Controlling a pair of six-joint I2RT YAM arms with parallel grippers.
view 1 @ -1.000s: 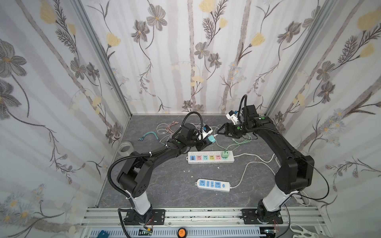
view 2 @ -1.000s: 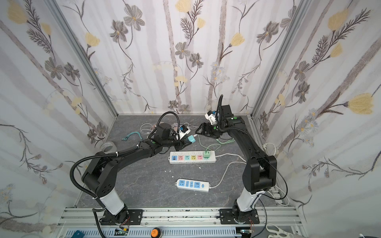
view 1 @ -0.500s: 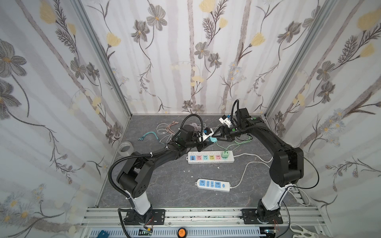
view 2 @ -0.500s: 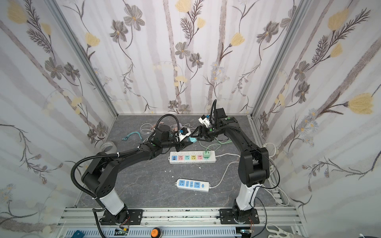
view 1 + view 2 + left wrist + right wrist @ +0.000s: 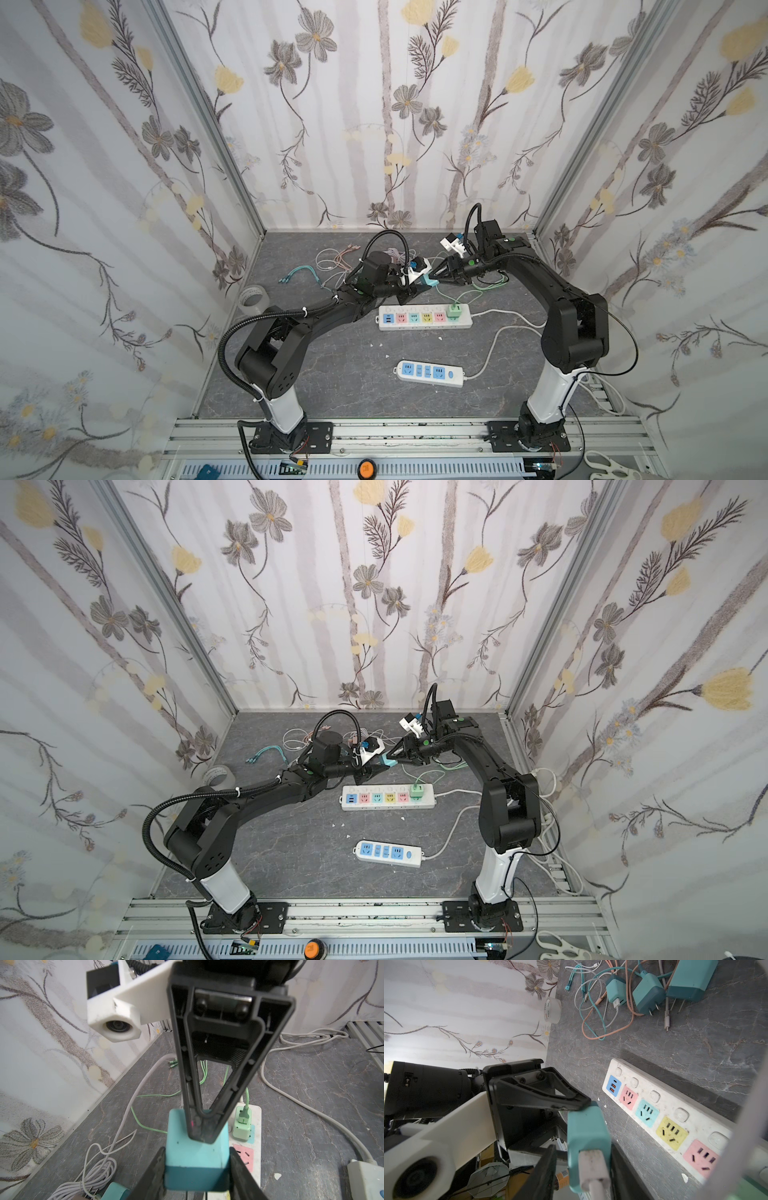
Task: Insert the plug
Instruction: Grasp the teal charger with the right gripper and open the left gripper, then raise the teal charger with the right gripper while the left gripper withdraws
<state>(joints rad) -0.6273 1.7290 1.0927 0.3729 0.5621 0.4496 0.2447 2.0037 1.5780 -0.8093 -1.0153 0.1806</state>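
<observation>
My left gripper (image 5: 197, 1154) is clamped on the teal charger plug (image 5: 195, 1176), with one finger pressed on each side of its body. My right gripper (image 5: 583, 1148) faces it from the opposite side and has the same plug between its fingers. One finger (image 5: 204, 1126) lies on the plug's face, but beside the other I see a thin gap, so I cannot tell if it grips. A white USB connector (image 5: 591, 1169) sits in the plug's end toward my right wrist. The multicolour power strip (image 5: 424, 327) lies on the table below both grippers, with a green charger (image 5: 453, 312) in its end socket.
</observation>
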